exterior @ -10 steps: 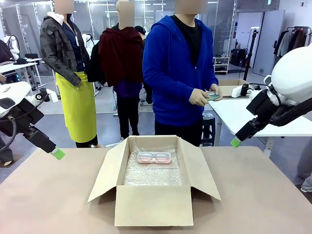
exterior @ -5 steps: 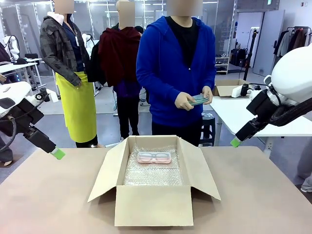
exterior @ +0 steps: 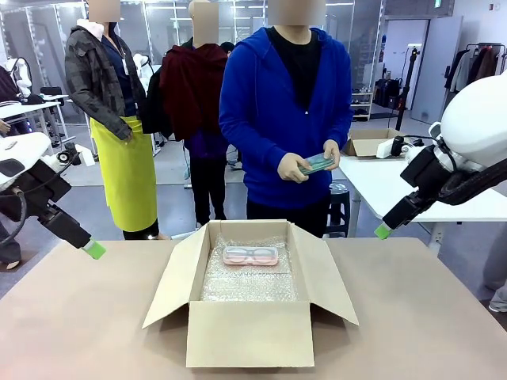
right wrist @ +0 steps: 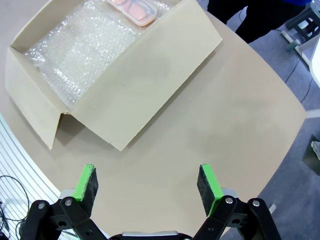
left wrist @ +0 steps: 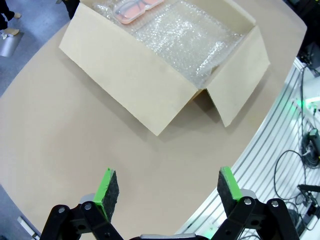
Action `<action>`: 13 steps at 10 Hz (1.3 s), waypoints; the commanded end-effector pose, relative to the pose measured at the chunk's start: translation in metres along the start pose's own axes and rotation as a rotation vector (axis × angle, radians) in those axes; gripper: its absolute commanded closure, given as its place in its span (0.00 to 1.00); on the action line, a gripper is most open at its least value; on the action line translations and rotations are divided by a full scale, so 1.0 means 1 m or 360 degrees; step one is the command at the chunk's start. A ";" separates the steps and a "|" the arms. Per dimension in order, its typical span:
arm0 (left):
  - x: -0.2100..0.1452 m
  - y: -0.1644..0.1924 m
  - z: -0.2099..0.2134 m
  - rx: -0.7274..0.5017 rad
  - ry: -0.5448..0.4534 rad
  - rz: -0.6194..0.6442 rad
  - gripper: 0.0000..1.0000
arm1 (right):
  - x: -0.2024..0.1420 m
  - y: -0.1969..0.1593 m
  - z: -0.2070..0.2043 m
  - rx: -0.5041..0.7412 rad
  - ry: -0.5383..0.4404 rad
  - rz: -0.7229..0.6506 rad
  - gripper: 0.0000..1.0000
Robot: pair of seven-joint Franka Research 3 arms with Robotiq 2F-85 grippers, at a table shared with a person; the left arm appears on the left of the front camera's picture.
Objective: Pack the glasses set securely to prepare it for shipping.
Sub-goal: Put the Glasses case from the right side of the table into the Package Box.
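Pink case, likely light, stiff, slick, sits at the box's twelve o'clock (pinch its long edges); person's hand grips the mint case; left gripper and right gripper gape.

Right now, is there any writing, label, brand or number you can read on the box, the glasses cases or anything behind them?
No text can be read.
Cardboard box: plain brown on the faces in view, no print or label.
Pink case: no mark that shows.
Mint case, held up beyond the table: too small to tell.
Green sign high on the far wall: too small and blurred to read.
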State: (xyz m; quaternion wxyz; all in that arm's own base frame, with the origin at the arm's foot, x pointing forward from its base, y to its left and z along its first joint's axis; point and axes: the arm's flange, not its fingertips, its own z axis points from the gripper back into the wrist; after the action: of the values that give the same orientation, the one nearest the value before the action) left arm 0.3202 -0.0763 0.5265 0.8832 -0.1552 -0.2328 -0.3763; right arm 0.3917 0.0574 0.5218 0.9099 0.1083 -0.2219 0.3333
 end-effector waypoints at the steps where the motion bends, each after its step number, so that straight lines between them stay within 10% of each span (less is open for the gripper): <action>1: -0.001 0.001 0.000 -0.0028 -0.0028 -0.0018 0.00 | 0.001 0.000 0.001 -0.0016 -0.0004 -0.0002 0.00; 13: -0.001 0.001 0.000 -0.0028 -0.0028 -0.0018 0.00 | 0.001 0.000 0.001 -0.0016 -0.0004 -0.0002 0.00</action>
State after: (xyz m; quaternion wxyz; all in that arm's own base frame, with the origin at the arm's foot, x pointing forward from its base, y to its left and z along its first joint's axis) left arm 0.3202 -0.0763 0.5265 0.8832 -0.1552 -0.2328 -0.3763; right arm 0.3917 0.0574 0.5218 0.9099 0.1082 -0.2219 0.3334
